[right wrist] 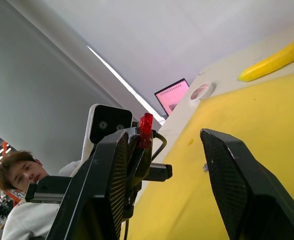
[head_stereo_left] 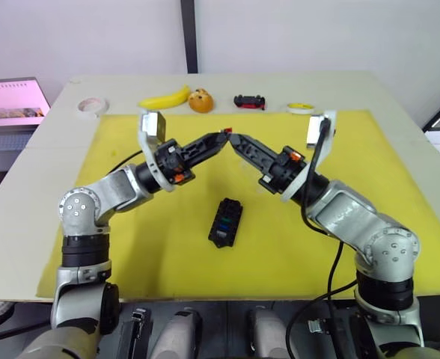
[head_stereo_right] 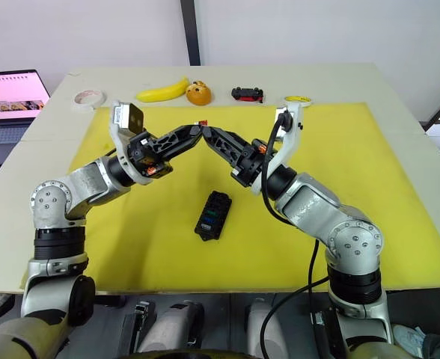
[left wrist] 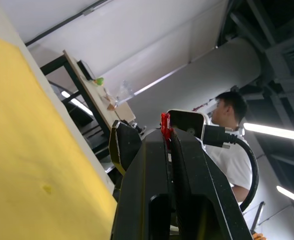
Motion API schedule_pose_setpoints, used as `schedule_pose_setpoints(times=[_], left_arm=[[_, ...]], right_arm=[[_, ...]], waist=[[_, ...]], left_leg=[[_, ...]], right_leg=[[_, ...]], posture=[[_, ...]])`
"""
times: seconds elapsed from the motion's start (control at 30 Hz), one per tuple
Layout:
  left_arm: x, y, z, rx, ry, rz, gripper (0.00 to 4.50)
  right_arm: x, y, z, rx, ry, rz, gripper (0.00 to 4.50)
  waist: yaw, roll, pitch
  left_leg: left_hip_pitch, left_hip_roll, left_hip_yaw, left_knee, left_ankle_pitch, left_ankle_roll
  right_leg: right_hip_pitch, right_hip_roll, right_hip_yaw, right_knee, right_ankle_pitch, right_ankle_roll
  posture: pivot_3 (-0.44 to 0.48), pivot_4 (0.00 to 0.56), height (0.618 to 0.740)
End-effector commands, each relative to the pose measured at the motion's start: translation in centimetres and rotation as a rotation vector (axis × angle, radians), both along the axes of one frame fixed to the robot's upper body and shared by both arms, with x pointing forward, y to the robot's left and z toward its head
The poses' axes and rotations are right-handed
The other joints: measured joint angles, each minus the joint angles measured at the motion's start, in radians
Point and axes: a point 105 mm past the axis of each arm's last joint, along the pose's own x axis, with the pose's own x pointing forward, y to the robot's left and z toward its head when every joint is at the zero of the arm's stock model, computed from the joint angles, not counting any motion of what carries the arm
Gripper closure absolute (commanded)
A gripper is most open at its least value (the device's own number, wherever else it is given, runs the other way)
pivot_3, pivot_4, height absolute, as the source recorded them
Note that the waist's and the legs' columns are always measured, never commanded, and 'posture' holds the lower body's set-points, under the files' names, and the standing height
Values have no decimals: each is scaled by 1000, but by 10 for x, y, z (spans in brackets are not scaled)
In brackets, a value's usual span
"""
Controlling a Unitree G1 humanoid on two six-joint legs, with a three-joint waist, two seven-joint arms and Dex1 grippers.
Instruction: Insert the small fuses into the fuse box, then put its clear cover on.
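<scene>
The fuse box (head_stereo_left: 226, 222) (a black plastic block) lies on the yellow mat (head_stereo_left: 167, 247) of the desk, with some small coloured fuses in its slots. Above it and farther, the two hands meet. The left hand (head_stereo_left: 221, 136) is closed on a red fuse (left wrist: 164, 124). The right hand (right wrist: 179, 145) is partly open beside it, holding nothing.

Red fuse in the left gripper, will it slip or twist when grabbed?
Likely stiff and light: the red fuse is a tiny plastic chip. It may pivot or slip, since the left gripper pinches it only at the tips, leaving the open right gripper little.
</scene>
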Motion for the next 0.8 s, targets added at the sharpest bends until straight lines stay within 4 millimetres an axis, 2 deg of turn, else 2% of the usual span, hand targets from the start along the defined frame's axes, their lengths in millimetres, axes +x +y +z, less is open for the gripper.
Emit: schedule_pose_setpoints(times=[0.03,0.07,0.1,0.13,0.8], left_arm=[[-7,0,10,-19,-45,-10,4500],[-7,0,10,-20,-44,-10,4500],[-7,0,10,-20,-45,-10,4500],[-7,0,10,-20,-44,-9,4500],[-8,-2,7,-6,-42,-20,4500]], right_arm=[[-4,2,11,25,-36,14,2064],[-4,2,10,19,-36,16,2064],[-5,2,10,14,-36,20,2612],[-5,4,9,9,-37,25,2886],[-6,7,13,12,-49,41,2886]], waist=[[0,0,0],[0,0,0],[0,0,0],[0,0,0],[0,0,0]], left_leg=[[0,0,0,0,0,0],[0,0,0,0,0,0],[0,0,0,0,0,0],[0,0,0,0,0,0],[0,0,0,0,0,0]], right_leg=[[0,0,0,0,0,0],[0,0,0,0,0,0],[0,0,0,0,0,0],[0,0,0,0,0,0],[0,0,0,0,0,0]], posture=[[0,150,740],[0,150,740],[0,150,740],[0,150,740],[0,150,740]])
